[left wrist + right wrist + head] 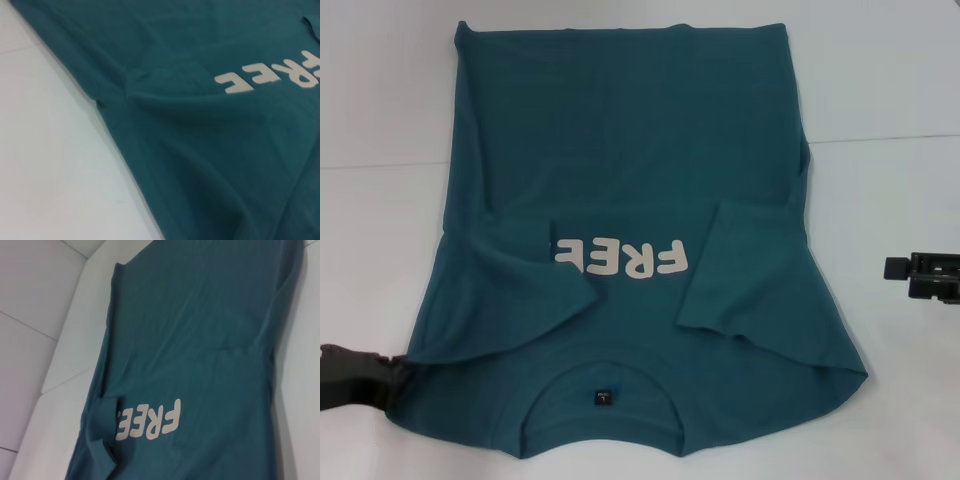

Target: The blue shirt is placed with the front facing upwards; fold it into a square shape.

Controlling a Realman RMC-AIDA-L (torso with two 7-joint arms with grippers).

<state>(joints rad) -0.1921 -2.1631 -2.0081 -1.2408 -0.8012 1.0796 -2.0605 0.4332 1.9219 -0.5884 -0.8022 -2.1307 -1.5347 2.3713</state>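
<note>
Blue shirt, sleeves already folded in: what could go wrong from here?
1. The blue shirt has loose, wrinkled sleeve flaps; the next fold may pull them open.
2. The left gripper sits at the near shoulder corner, the right gripper off the cloth; a one-sided pull could skew it.

Head cam looks down over the whole blue shirt (620, 150); both wrist cams sit close, sharing its white print (150, 422).
</note>
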